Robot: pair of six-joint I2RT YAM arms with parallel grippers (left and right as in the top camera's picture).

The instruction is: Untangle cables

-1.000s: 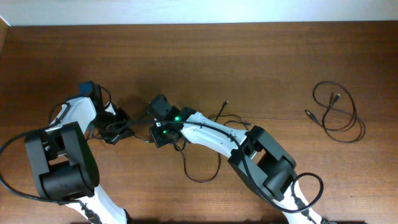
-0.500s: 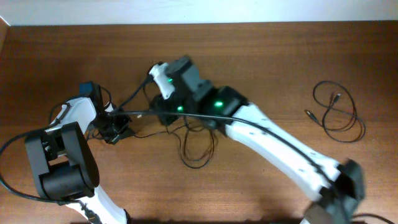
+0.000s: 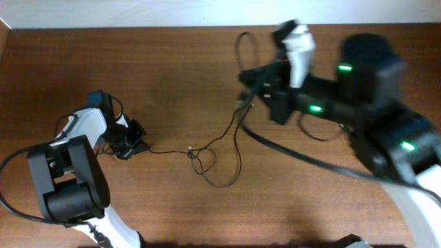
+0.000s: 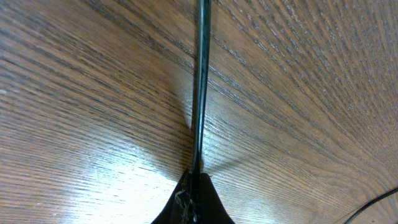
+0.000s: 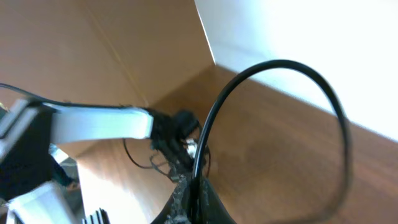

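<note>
Half a second ago the right arm hung low over the middle of the brown wooden desk (image 3: pixel 83 62); it has since swung up and a little to the right, drawing the thin black flexible cable (image 3: pixel 238 138) with it. It now shows large and blurred in the overhead view.

The right pincer (image 3: pixel 245 81) is pressed together on the cable. In the right wrist view its dark fingertips (image 5: pixel 189 190) meet in a point, and the cable (image 5: pixel 280 62) rises out of them in a wide arch against the bright wall, with the desk (image 5: pixel 261 143) far below. From overhead that same arch shows as a narrow loop above the pincer.

The left pincer (image 3: pixel 136 146) stays where it was, low at the left side of the desk, and is also closed on the cable. The left wrist view shows its tips (image 4: pixel 194 186) pinched shut, the cable (image 4: pixel 200 93) running straight away from them, just above the wood grain (image 4: pixel 93 93).

Between the two pincers the cable crosses the desk to the right from the left one. It passes a small connector plug (image 3: pixel 190 150), makes a small tangle just beside the plug, drops into a wider loop near the front edge, then climbs up to the right pincer.
</note>
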